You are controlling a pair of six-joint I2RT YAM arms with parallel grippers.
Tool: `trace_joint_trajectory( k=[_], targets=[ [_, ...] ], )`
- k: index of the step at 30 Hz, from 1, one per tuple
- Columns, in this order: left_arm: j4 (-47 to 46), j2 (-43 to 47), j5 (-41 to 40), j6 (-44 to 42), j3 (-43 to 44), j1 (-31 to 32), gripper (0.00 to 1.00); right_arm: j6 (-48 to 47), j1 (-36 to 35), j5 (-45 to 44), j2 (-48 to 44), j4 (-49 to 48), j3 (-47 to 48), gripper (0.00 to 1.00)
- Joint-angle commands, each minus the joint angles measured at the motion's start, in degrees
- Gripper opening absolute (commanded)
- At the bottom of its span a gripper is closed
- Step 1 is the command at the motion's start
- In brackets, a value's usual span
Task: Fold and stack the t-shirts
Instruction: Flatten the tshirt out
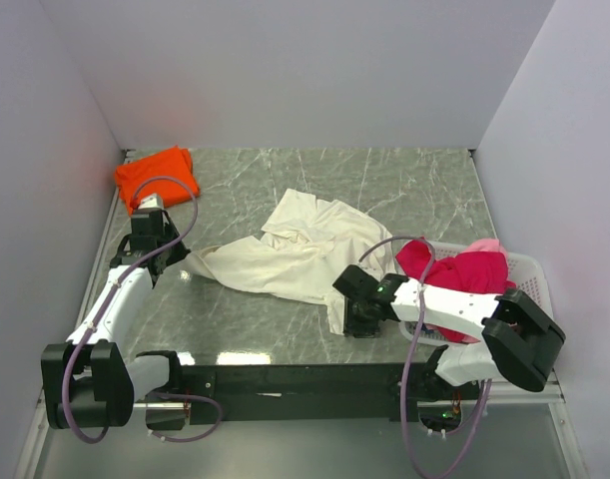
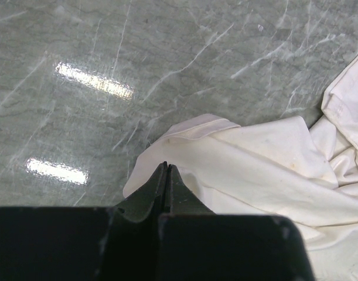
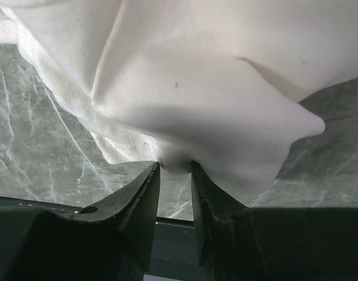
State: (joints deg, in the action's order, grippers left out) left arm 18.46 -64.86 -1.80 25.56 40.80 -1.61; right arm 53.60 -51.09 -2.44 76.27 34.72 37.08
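While the right gripper (image 3: 175,168) has its jaws partly open round the cream t-shirt (image 1: 285,259) at the bench's (image 1: 424,190) near edge, the left gripper (image 2: 165,168) is sitting pressed together; spreading flat is likely pending.

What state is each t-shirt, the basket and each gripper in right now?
cream t-shirt: unfolded, crumpled on the table.
orange t-shirt: folded, far left corner.
red t-shirt: bunched in the basket.
pink t-shirt: in the basket behind the red one, mostly hidden.
basket: upright, holding both shirts.
left gripper: shut, at the cream t-shirt's left edge.
right gripper: jaws partly apart round a cream fold; grip unclear.
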Motion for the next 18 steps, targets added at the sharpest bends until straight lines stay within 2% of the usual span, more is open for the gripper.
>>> trace_joint_trajectory(
  k=[1, 9, 14, 18],
  targets=[
    [-0.7, 0.09, -0.39, -0.78, 1.13, 0.2, 0.01, -0.43, 1.69, -0.02, 0.37, 0.08, -2.36, 0.36],
    [-0.7, 0.09, -0.39, -0.86, 1.13, 0.2, 0.01, -1.22, 1.78, -1.61, 3.8, 1.67, -0.08, 0.31],
    [-0.62, 0.26, -0.31, -0.78, 1.13, 0.2, 0.01, -0.61, 1.78, -1.34, 3.27, 1.49, -1.04, 0.18],
    [-0.7, 0.17, -0.22, -0.78, 1.13, 0.2, 0.01, -0.26, 2.05, -0.64, 2.22, 0.97, -2.1, 0.18]
  ],
)
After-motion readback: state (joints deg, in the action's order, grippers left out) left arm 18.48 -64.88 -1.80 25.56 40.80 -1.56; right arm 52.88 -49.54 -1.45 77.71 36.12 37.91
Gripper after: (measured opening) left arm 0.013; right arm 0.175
